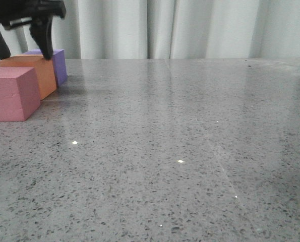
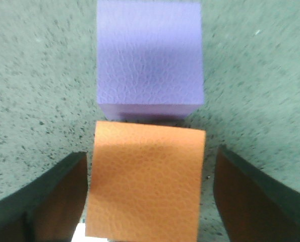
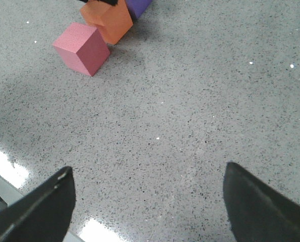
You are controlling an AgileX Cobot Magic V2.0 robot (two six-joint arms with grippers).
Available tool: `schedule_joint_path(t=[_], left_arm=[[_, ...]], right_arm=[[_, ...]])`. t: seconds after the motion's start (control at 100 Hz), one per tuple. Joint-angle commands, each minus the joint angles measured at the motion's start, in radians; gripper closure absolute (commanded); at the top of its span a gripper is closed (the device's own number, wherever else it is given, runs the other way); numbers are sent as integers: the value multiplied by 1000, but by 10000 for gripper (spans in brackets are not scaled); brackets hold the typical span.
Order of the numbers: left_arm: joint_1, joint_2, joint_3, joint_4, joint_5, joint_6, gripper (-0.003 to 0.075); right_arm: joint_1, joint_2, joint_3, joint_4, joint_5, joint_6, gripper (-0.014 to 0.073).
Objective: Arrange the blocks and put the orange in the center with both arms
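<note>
My left gripper (image 2: 150,201) hangs spread over the orange cube (image 1: 31,73), far left between pink cube (image 1: 11,93) and purple cube (image 1: 56,63); it looks light, soft foam, so I'd pinch its side faces.

The only clutter is the row of three cubes: pink cube (image 1: 11,94) nearest the camera, orange cube (image 1: 34,73) right behind it, purple cube (image 1: 56,64) behind that, all packed close with basically no gap to slip a finger through. The left gripper (image 1: 21,43) hangs spread right over the orange cube, blocking access from above. To the right of the pink cube, the speckled surface (image 1: 190,151) is wide open.
</note>
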Motion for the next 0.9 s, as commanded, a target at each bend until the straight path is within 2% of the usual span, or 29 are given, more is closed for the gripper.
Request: schedule_joint_path(t=[0.0, 0.17, 0.37, 0.67, 0.79, 0.89], left_arm=[[3, -102, -25, 12, -57, -18, 218], [3, -224, -13, 12, -106, -25, 218], [3, -409, 112, 35, -187, -25, 232], [3, -638, 338, 48, -260, -17, 363], [3, -736, 430, 48, -308, -17, 451], [3, -811, 505, 48, -356, -17, 552]], right_arm=[[0, -7, -25, -1, -69, -11, -4], [0, -7, -25, -5, -69, -11, -4], [0, -7, -17, -34, -70, -11, -4], [0, -53, 51, -49, -93, -11, 9], [0, -97, 83, -70, -118, -11, 91], [0, -141, 109, -83, -128, -11, 236]])
